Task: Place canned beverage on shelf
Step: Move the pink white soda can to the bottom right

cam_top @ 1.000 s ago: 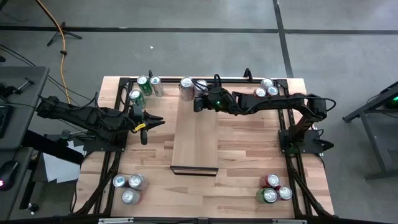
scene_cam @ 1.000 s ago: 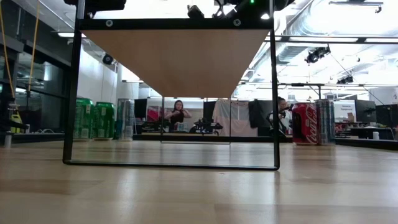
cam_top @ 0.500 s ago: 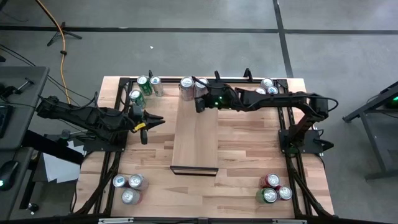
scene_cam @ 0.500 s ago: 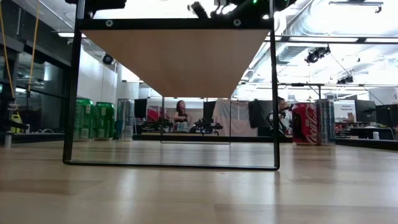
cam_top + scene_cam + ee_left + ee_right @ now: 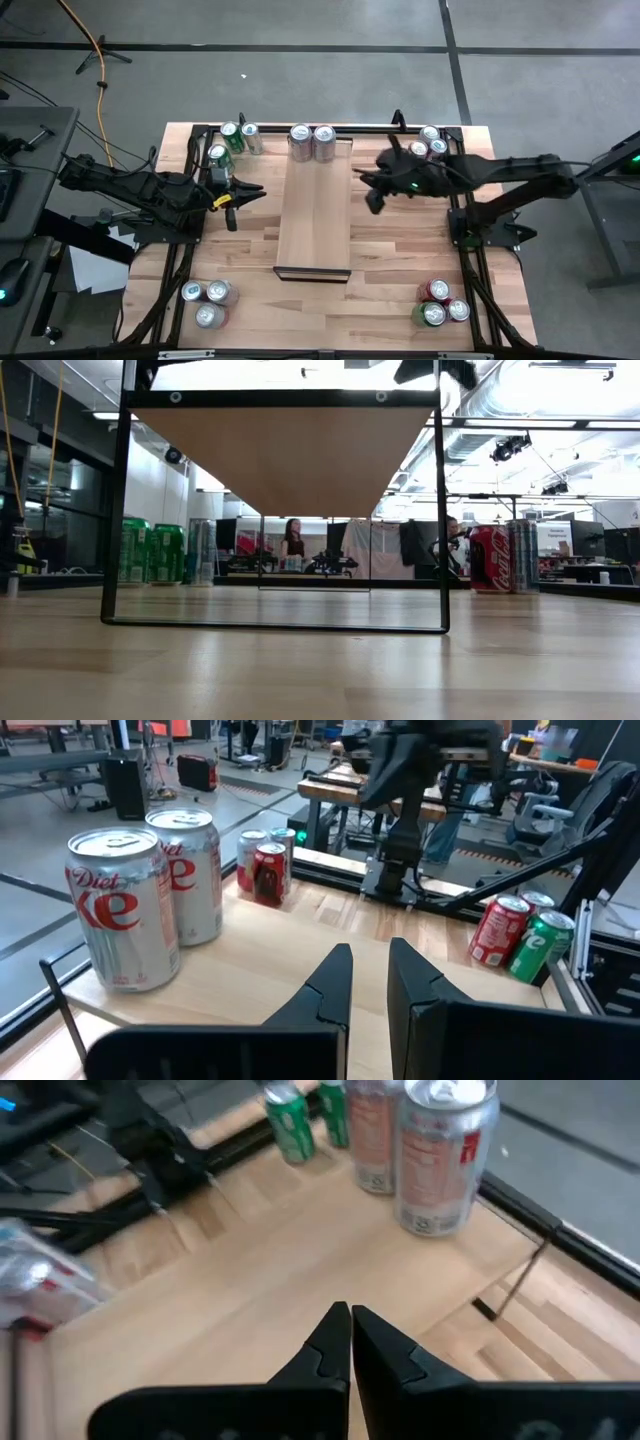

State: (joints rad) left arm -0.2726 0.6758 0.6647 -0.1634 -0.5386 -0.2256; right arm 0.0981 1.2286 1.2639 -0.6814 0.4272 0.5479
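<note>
The shelf (image 5: 314, 210) is a long pale board raised on a black frame, and the low view shows its underside (image 5: 280, 455). Two silver Diet Coke cans (image 5: 300, 142) (image 5: 323, 141) stand upright side by side on its far end. They also show in the left wrist view (image 5: 120, 910) (image 5: 190, 870) and the right wrist view (image 5: 440, 1155) (image 5: 375, 1135). My right gripper (image 5: 371, 198) (image 5: 350, 1330) is shut and empty, just right of the shelf. My left gripper (image 5: 245, 195) (image 5: 368, 970) waits left of the shelf, its fingers a little apart, empty.
Groups of cans stand on the tabletop at the far left (image 5: 232, 140), far right (image 5: 430, 143), near left (image 5: 207, 298) and near right (image 5: 438, 302). Black frame rails run along both sides of the table. People show in the room beyond (image 5: 292, 540).
My right gripper has drawn back from the far end of the shelf toward the table's right edge and a little toward the near edge. The second silver can stays upright on the shelf's far end beside the first.
</note>
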